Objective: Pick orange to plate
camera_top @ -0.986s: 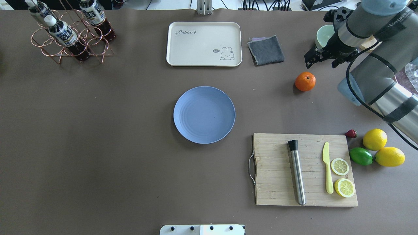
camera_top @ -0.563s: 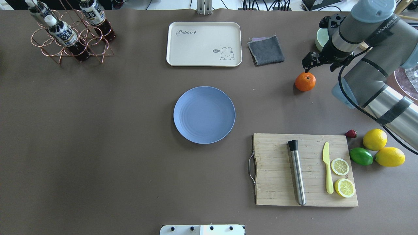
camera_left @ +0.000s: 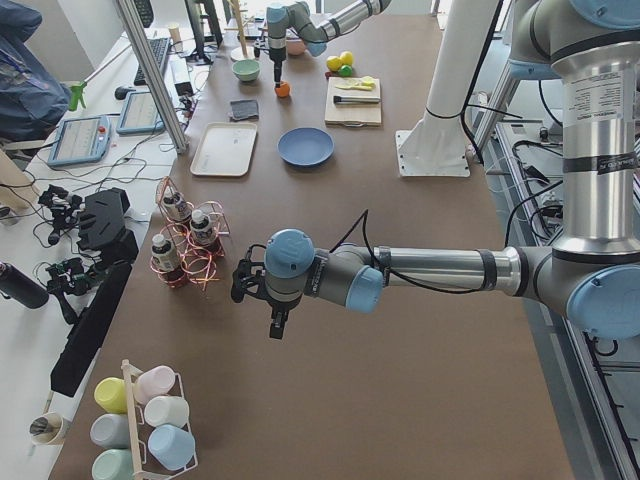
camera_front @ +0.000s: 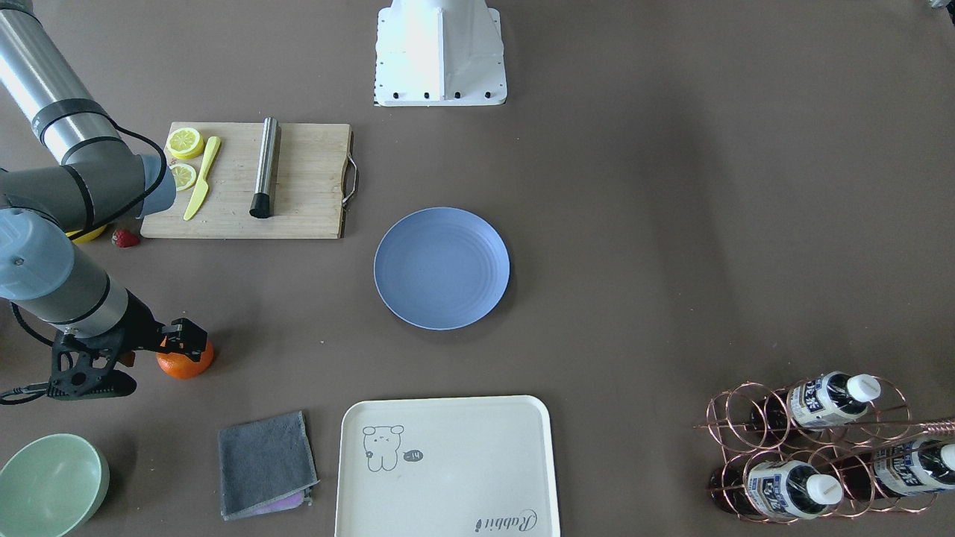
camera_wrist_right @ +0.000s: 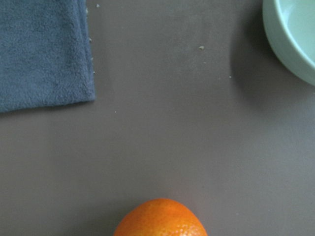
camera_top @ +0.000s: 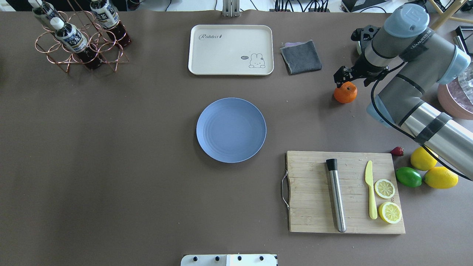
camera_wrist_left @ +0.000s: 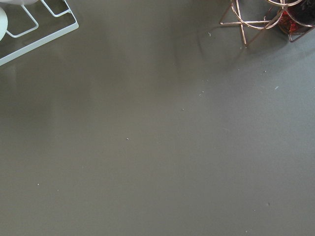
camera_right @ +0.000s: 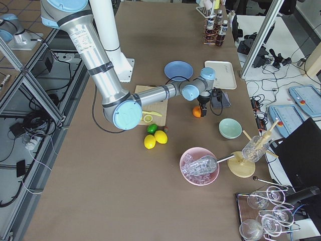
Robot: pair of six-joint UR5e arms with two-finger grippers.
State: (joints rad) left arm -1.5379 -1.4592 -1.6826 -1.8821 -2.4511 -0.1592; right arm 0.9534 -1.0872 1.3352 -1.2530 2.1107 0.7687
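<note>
Right pincer [camera_top: 351,78] hangs spread just over the orange [camera_top: 345,93], gripping nothing. Centre it, drop low, squeeze gently, then carry to the plate [camera_top: 231,130].

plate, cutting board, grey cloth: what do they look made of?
Plate: matte blue, faint rings, no glare; probably plastic or a fibre composite, can't tell which. Board: wood or bamboo, pale strips with visible grain, unvarnished look. Cloth: soft grey fleece or microfibre, fuzzy nap in the right wrist view.
</note>
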